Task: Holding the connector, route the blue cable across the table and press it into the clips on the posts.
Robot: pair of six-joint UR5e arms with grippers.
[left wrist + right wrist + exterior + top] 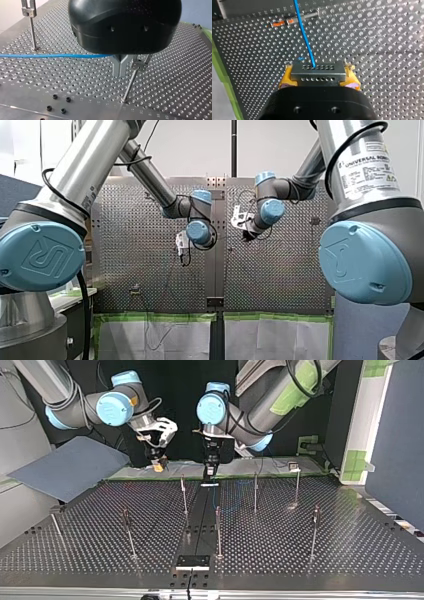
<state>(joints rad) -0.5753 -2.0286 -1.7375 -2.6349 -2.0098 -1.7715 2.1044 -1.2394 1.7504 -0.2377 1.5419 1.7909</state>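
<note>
In the right wrist view my right gripper [318,67] has its yellow pads [287,76] shut on the metal connector [318,73]. The blue cable [304,35] leaves the connector and runs away over the perforated table [374,37]. In the left wrist view the blue cable [50,55] comes in taut up to the metal fingers of my left gripper [120,68], which are shut on it. A thin post [130,82] with a clip [139,65] stands right beside those fingers. Across the table, my right gripper [159,462] hangs beside my left gripper [210,474].
Several thin clip posts [218,530] stand across the table, one [183,492] close under the grippers. Another post [31,27] stands farther along the cable. A blue-grey sheet [65,467] lies at the top view's left, and a black plate [192,561] sits at its near edge.
</note>
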